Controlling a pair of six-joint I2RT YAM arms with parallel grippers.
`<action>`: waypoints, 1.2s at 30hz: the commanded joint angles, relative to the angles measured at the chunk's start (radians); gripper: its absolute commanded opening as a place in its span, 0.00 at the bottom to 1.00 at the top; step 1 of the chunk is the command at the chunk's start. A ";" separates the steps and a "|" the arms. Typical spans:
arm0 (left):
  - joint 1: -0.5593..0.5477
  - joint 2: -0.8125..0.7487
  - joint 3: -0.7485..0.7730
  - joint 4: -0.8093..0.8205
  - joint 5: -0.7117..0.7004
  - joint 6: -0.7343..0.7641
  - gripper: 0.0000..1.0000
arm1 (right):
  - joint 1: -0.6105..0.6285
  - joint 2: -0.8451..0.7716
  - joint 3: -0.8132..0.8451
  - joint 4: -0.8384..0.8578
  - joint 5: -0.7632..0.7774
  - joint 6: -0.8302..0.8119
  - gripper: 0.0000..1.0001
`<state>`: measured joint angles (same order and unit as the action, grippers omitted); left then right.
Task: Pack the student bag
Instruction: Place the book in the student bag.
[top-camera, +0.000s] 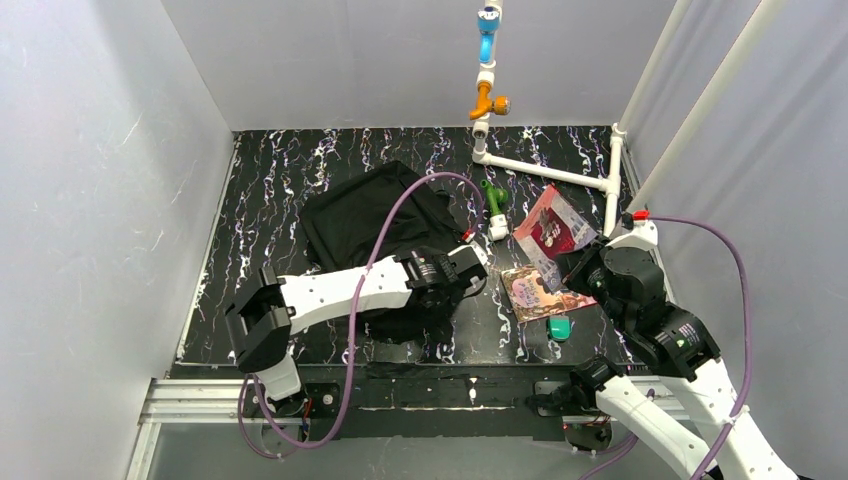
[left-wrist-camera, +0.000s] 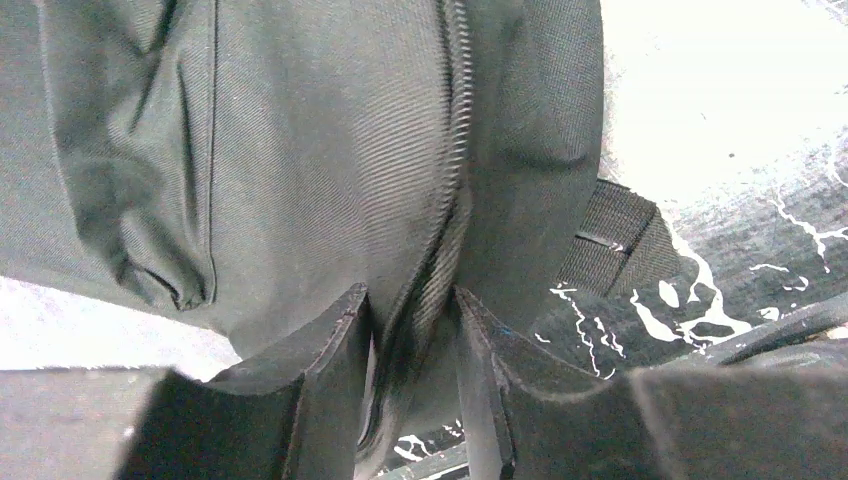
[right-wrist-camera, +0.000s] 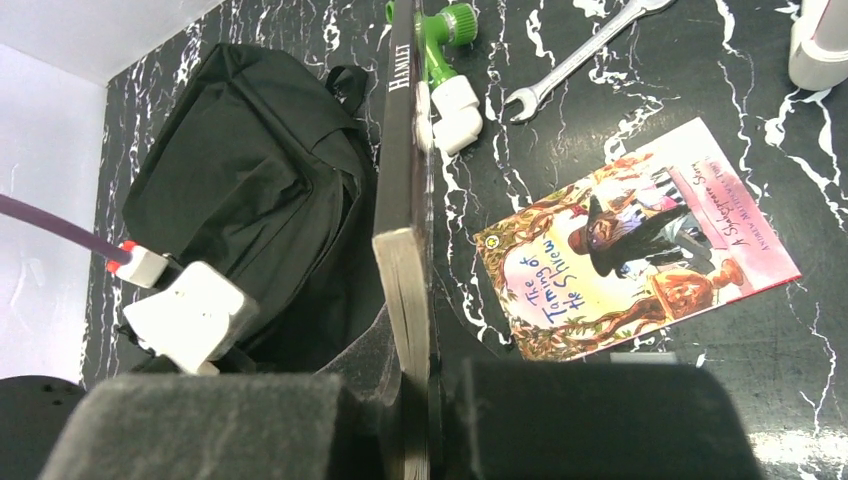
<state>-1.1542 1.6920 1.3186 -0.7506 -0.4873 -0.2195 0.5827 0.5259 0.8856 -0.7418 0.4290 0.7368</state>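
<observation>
While my left gripper (left-wrist-camera: 410, 300) is clamped on the zipper seam of the student bag (top-camera: 360, 215), which is lying on the table (top-camera: 260, 180), my right gripper (right-wrist-camera: 415, 385) is pinching a book (right-wrist-camera: 400, 150) with "HAMLET" on the spine, just right of the bag. A paperback (right-wrist-camera: 635, 245) titled "The Taming of the Shrew" lies flat, just in front of the held book.

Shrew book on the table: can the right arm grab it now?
Probably not yet: the right gripper has its jaws shut on the Hamlet book. The Shrew book lies flat close by, uncovered.
</observation>
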 joint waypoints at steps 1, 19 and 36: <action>0.008 -0.074 0.029 -0.032 -0.006 0.043 0.37 | 0.000 0.010 -0.009 0.056 -0.041 0.000 0.01; 0.028 -0.070 0.126 -0.130 -0.153 -0.020 0.00 | -0.001 0.033 -0.029 0.078 -0.181 -0.027 0.01; 0.028 -0.190 0.421 -0.140 -0.391 -0.063 0.00 | -0.001 0.153 -0.205 0.365 -0.786 0.215 0.01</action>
<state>-1.1206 1.4971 1.6566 -0.8890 -0.8001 -0.2737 0.5812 0.7025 0.6788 -0.3321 -0.3420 0.9474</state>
